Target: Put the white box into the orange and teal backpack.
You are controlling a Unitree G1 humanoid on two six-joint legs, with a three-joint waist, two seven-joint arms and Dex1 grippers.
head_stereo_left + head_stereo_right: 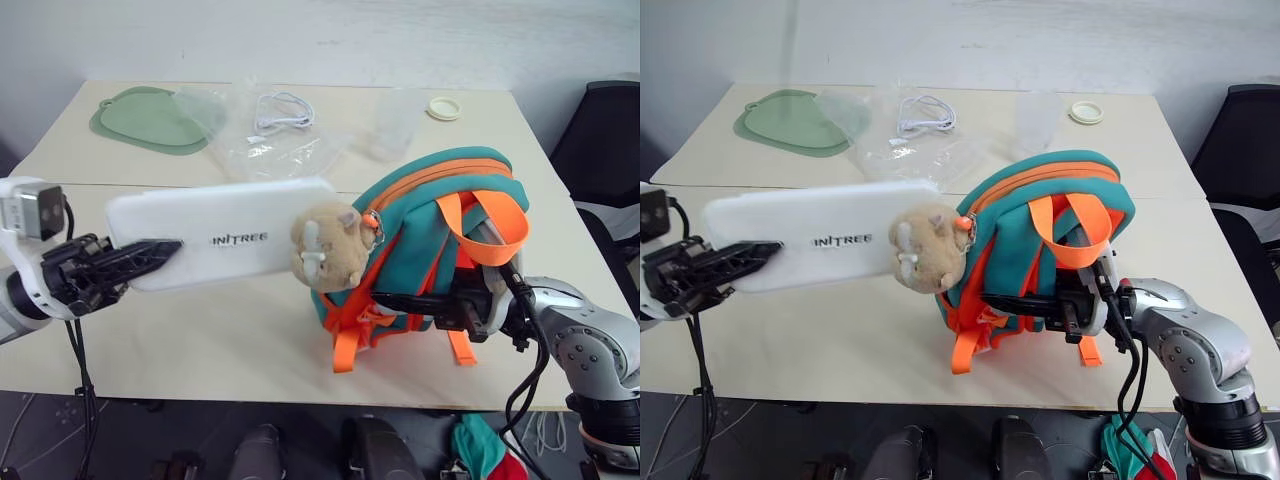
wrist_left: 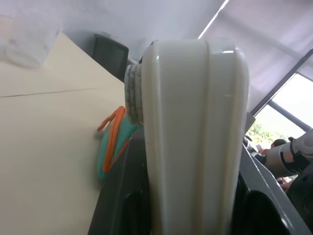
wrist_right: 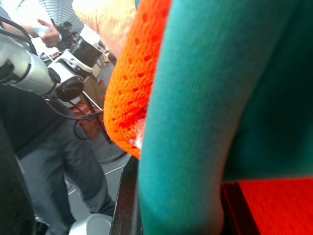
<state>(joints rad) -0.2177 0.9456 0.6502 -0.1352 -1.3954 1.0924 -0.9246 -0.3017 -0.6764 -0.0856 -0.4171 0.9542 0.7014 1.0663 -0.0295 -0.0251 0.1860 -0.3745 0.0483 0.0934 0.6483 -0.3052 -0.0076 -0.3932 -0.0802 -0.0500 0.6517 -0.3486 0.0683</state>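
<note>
One white box (image 1: 225, 245) in left end effector (image 1: 150, 255)

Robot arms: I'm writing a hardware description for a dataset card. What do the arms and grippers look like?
Left gripper: black fingers on a black openwork frame, white wrist housing with a grey block, black cable hanging below. Right gripper: long black fingers, a silver-grey rounded arm shell with bolts, black cables looping beside it.

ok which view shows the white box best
Left eye view: the box shows nearly whole, lettering readable, its far end behind the plush charm. Right eye view is similar. The left wrist view gives just its end.
</note>
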